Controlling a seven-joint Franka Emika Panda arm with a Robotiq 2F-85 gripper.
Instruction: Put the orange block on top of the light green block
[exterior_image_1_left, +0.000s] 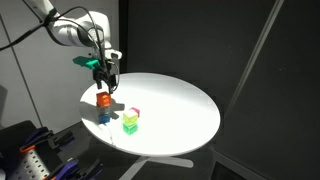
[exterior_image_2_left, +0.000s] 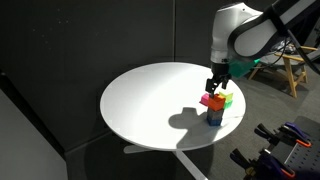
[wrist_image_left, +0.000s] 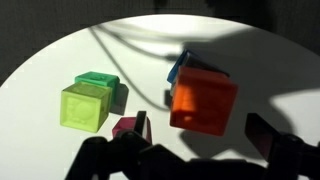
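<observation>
Orange block (wrist_image_left: 203, 103), atop grey cube (wrist_image_left: 178, 68) (wrist view)

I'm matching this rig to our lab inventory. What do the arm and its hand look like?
The arm is white, with bulky rounded links and darker grey bands at the joints. A teal-green piece sits near the wrist. The hand is black, with two dark fingers. A thin black cable seems to loop along the last link. No markings are legible.
</observation>
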